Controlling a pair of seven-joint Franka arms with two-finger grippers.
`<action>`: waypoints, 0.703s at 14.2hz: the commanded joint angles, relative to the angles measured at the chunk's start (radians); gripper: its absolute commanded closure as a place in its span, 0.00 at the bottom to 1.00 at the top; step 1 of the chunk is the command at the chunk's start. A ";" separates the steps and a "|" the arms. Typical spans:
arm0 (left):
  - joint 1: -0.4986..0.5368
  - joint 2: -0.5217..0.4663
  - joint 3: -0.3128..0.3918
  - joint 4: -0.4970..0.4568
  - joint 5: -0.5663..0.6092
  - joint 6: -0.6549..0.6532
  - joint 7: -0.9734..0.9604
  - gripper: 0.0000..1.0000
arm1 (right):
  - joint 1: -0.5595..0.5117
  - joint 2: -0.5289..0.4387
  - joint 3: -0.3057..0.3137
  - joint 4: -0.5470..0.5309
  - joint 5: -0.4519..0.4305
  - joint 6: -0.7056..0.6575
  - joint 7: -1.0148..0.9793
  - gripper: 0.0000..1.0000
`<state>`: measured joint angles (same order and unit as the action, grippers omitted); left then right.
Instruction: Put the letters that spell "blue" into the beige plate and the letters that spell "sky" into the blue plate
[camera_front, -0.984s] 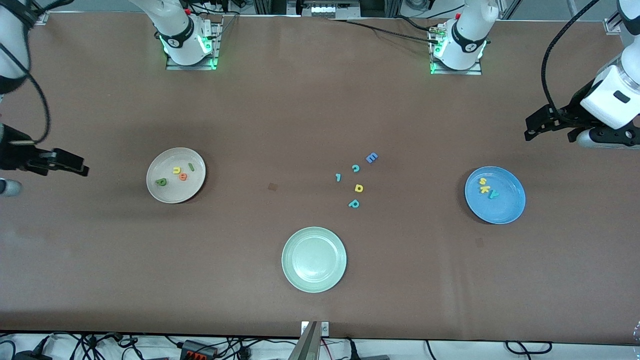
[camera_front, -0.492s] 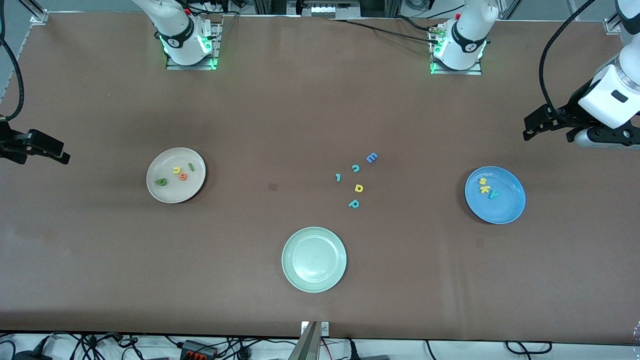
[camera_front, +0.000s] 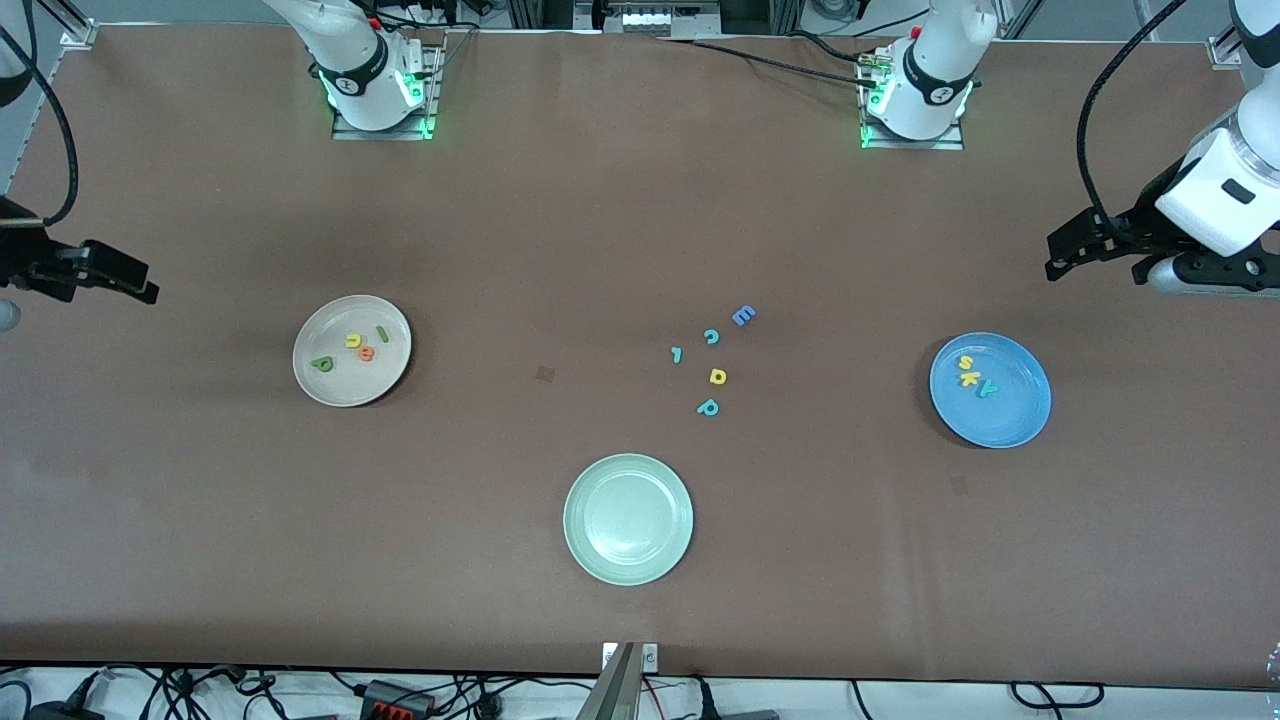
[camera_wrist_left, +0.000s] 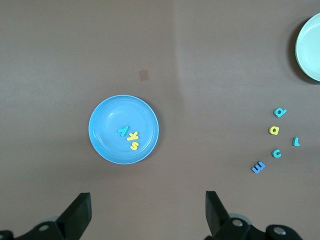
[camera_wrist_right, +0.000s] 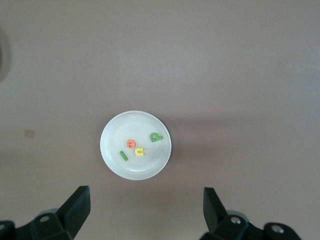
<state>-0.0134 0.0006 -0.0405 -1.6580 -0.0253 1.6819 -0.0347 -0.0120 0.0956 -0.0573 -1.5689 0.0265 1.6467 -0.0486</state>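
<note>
Front view, going across: right gripper (camera_front: 140, 288) wide open, empty, pulled back over the bare table at the right arm's end, prob. because the beige plate (camera_front: 335, 390) beside it already holds dark green b (camera_front: 322, 364), yellow u (camera_front: 353, 341), orange e (camera_front: 366, 353) & green l (camera_front: 382, 335). Mid-table: loose spares, blue E (camera_front: 743, 316), teal c (camera_front: 711, 337), a small teal piece (camera_front: 677, 354) (shape unclear), yellow a-like letter (camera_front: 717, 376), teal p (camera_front: 708, 407), w/ pale green plate (camera_front: 628, 565) nearer the camera; nothing blocking either plate. Blue plate (camera_front: 1015, 425) w/ yellow s (camera_front: 966, 363), yellow k (camera_front: 969, 379), teal y (camera_front: 987, 389) inside, left gripper (camera_front: 1062, 262) open & empty high over the table off to its side, so sorting looks done.
</note>
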 joint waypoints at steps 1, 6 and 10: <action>0.000 0.016 -0.001 0.034 -0.002 -0.022 0.013 0.00 | -0.020 -0.112 0.024 -0.146 -0.019 0.063 0.004 0.00; -0.002 0.018 -0.001 0.034 -0.002 -0.022 0.013 0.00 | -0.013 -0.125 0.025 -0.151 -0.039 0.019 -0.020 0.00; -0.002 0.018 -0.001 0.034 -0.002 -0.022 0.013 0.00 | -0.014 -0.123 0.025 -0.141 -0.028 0.016 0.012 0.00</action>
<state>-0.0136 0.0018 -0.0409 -1.6579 -0.0253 1.6819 -0.0347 -0.0120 -0.0050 -0.0468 -1.6961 0.0029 1.6695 -0.0481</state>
